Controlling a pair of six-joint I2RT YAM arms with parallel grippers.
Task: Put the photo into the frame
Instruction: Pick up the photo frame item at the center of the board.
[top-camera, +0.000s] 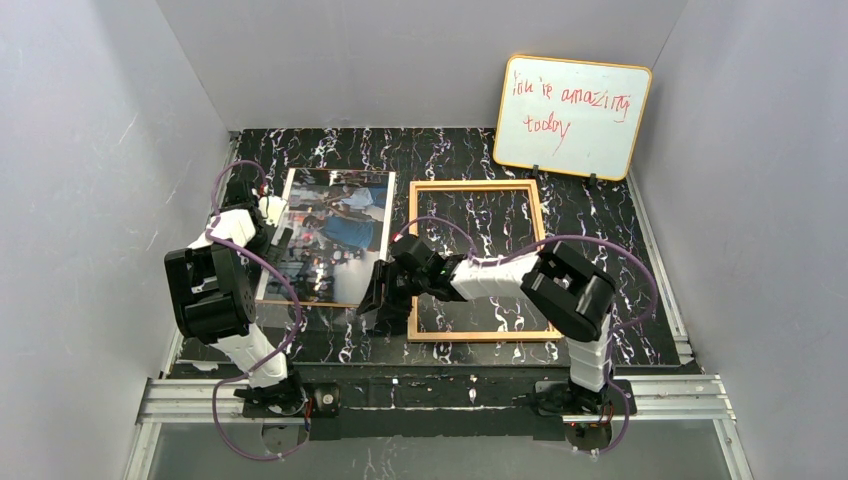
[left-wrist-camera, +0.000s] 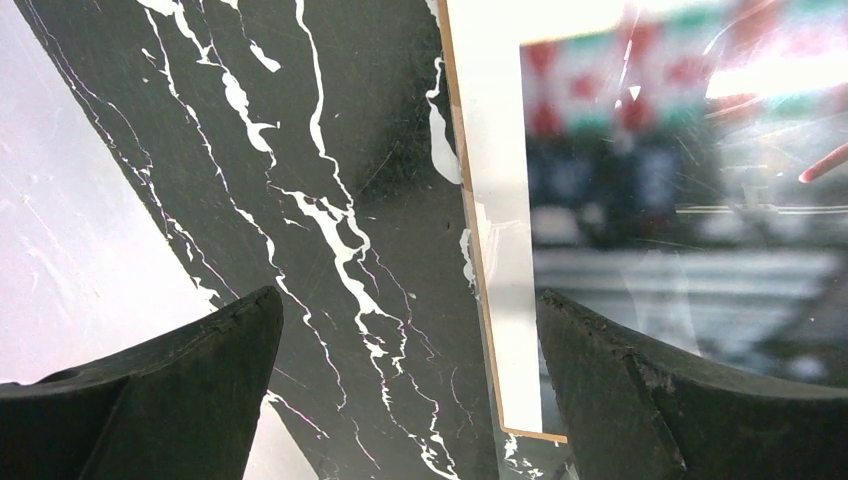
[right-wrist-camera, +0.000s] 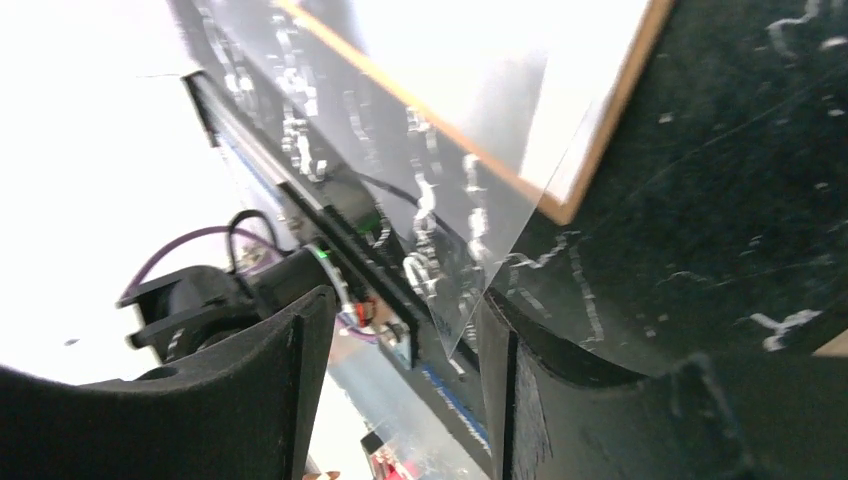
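Note:
The photo (top-camera: 335, 235) lies face up at the left of the table on a thin brown-edged panel (left-wrist-camera: 470, 250), with a clear pane (right-wrist-camera: 470, 230) over it. The wooden frame (top-camera: 478, 186) lies to its right, with marble showing through it. My left gripper (top-camera: 275, 238) is open at the photo's left edge. In the left wrist view that gripper (left-wrist-camera: 410, 320) straddles the panel's edge. The photo (left-wrist-camera: 680, 150) is blurred there. My right gripper (top-camera: 378, 310) is at the photo's near right corner. In the right wrist view this gripper (right-wrist-camera: 405, 340) is open, and the pane's overhanging corner pokes between its fingers.
A whiteboard (top-camera: 572, 115) with red handwriting leans against the back wall at the right. Grey walls close in the black marble table (top-camera: 600, 230) on three sides. A metal rail (top-camera: 450, 395) with both arm bases runs along the near edge.

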